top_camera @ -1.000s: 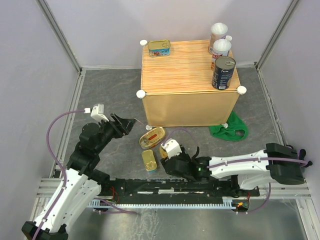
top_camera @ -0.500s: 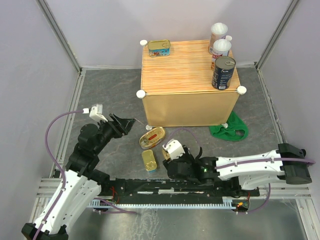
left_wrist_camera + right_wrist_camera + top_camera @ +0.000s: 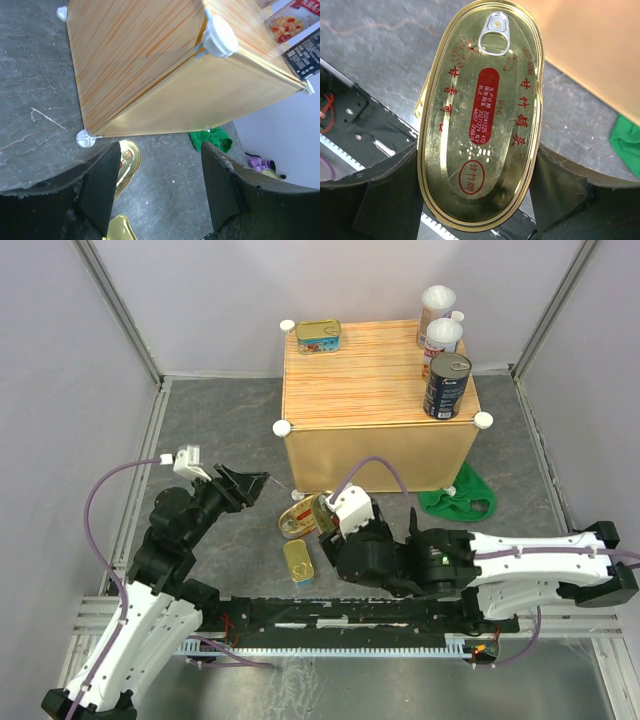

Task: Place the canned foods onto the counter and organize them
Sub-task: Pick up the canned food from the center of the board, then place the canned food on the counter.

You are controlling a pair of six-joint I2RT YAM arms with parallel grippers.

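The counter (image 3: pixel 370 370) carries a rectangular tin (image 3: pixel 318 336), two white-lidded cylinders (image 3: pixel 443 338) and a dark blue can (image 3: pixel 446 385). My right gripper (image 3: pixel 330 525) is shut on an oval gold tin with red print (image 3: pixel 480 115), held off the floor just in front of the counter's tan side (image 3: pixel 590 50). A second oval tin (image 3: pixel 297 520) and a rectangular gold tin (image 3: pixel 298 562) lie on the grey floor. Left of them, my left gripper (image 3: pixel 250 485) hangs open and empty, looking past the oval tin (image 3: pixel 125 162) at the counter's corner (image 3: pixel 130 60).
A green cloth (image 3: pixel 456 498) lies on the floor by the counter's front right corner. White round knobs (image 3: pixel 282 427) stick out at the counter's corners. Pale walls and metal rails close in the floor, with the black base rail (image 3: pixel 350 615) along the near edge.
My right arm has swung up, carrying the oval tin with it. The left arm has barely shifted.
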